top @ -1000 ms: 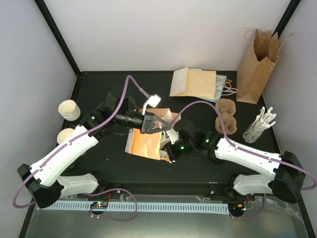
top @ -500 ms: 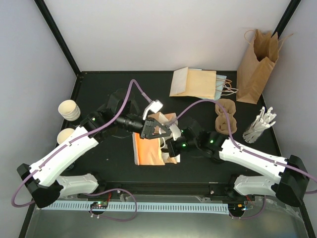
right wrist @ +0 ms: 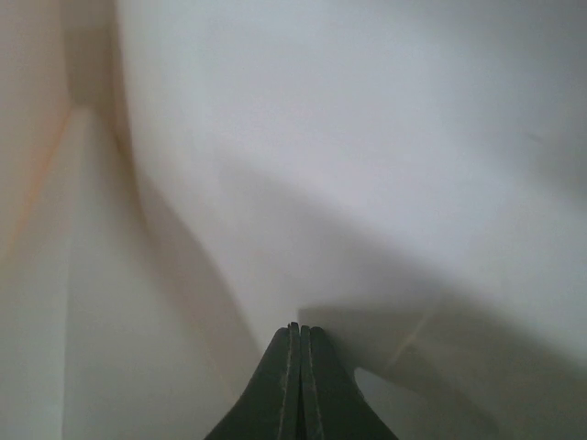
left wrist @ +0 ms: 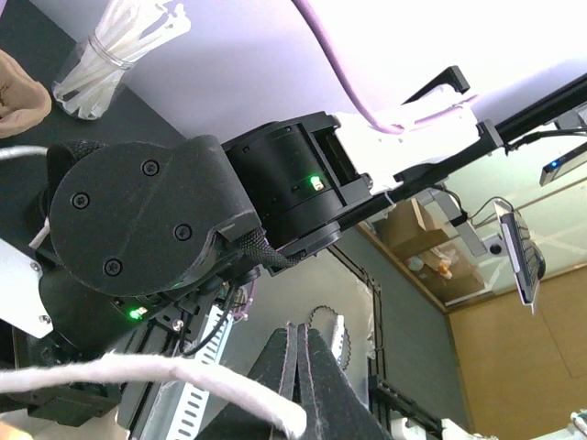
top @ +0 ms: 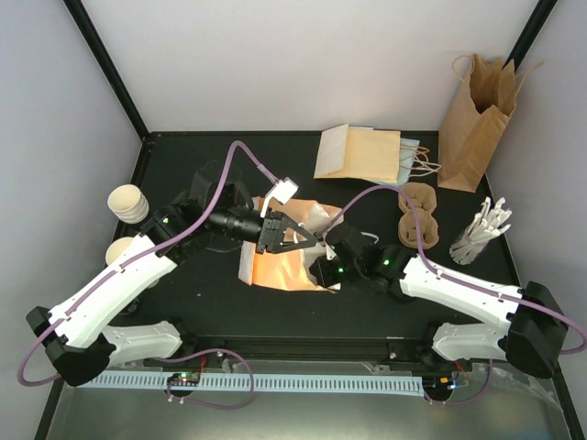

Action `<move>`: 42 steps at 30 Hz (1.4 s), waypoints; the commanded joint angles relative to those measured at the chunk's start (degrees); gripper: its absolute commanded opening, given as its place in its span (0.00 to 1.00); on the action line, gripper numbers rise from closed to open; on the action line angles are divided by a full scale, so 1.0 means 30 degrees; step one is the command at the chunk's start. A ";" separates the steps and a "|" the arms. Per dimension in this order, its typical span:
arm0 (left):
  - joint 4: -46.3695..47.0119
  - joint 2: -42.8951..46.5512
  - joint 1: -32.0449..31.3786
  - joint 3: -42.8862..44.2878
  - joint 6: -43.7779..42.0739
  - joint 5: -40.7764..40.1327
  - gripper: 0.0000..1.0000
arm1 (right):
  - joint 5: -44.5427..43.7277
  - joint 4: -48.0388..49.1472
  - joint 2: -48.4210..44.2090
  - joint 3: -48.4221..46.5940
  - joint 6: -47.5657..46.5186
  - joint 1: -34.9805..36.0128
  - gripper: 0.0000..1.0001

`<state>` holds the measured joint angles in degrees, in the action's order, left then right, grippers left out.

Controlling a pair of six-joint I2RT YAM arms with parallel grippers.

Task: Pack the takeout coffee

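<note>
Two stacks of cream paper cups of the takeout coffee point(top: 127, 203) point(top: 121, 251) stand at the table's left edge, far from both grippers; no lids show on them. An orange paper bag point(top: 284, 266) lies mid-table with its pale inside showing. My left gripper point(top: 315, 239) point(left wrist: 299, 328) is shut above the bag's mouth, and the bag's white rope handle point(left wrist: 138, 374) runs into its fingers. My right gripper point(top: 318, 269) point(right wrist: 300, 327) is shut and reaches into the bag from the right; only pale paper point(right wrist: 348, 137) surrounds it.
Flat kraft bags point(top: 359, 151) lie at the back, and one upright bag point(top: 472, 119) stands in the back right corner. A cardboard cup carrier point(top: 419, 216) and a glass of white stirrers point(top: 478, 233) point(left wrist: 103, 53) sit right of centre.
The left gripper has lifted the bag's upper edge toward the back, and the bag now lies wider and flatter. The right gripper has shifted with it and stays at the bag's mouth.
</note>
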<state>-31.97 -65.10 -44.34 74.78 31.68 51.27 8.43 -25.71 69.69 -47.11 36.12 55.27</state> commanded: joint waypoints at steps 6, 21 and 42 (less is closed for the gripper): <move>0.1132 0.0338 -0.0098 0.0852 0.0271 0.0650 0.02 | -0.2750 -0.1273 -0.0632 0.0170 -0.0596 -0.0045 0.01; 0.2815 -0.1980 -0.1736 0.0436 0.0954 0.1366 0.02 | 0.1954 0.0877 0.0612 -0.1408 -0.1521 -0.0056 0.03; 0.2427 -0.3495 -0.2275 0.3150 0.0082 0.1360 0.02 | 0.5269 0.3836 0.1350 -0.0151 0.0560 -0.0258 0.02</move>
<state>-26.89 -74.54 -51.68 77.93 33.15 54.24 23.62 -16.14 73.01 -49.54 38.04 54.76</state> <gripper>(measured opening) 0.020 0.032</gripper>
